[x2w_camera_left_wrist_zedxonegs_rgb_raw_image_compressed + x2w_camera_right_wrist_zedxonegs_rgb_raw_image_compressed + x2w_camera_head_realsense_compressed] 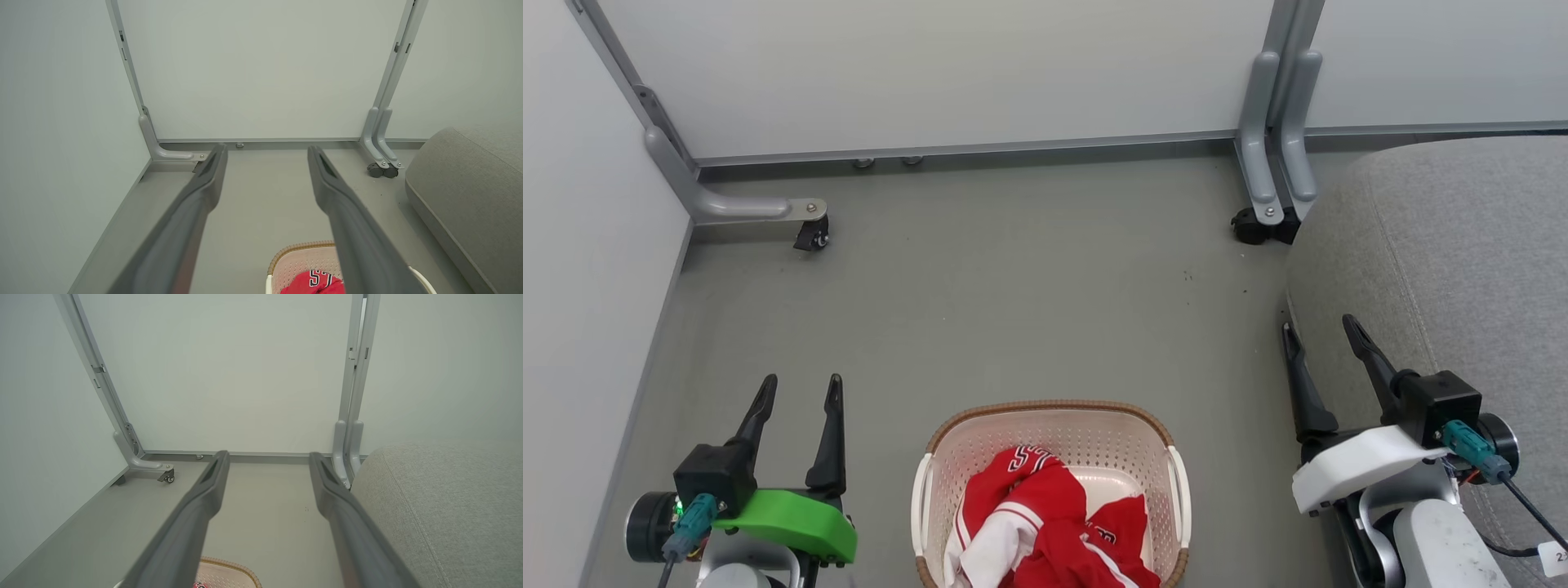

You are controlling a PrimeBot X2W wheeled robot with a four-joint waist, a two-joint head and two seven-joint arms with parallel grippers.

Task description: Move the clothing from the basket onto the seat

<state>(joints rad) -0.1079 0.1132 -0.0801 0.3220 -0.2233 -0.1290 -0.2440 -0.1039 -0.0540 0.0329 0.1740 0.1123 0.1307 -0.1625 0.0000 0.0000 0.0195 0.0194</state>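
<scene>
The cream perforated basket (1094, 441) with a brown rim stands on the floor at the bottom centre of the head view. Red and white clothing (1045, 523) lies bunched inside it; a red piece with lettering (314, 281) peeks into the left wrist view. The grey seat (1462, 269) fills the right side. My left gripper (800, 388) hangs open to the left of the basket, nothing between its fingers. My right gripper (1319, 327) is open to the right of the basket, at the seat's near edge, also holding nothing.
White partition panels on grey wheeled feet (809, 233) (1262, 224) close off the back and left. Bare grey floor (1013, 286) stretches between the basket and the panels.
</scene>
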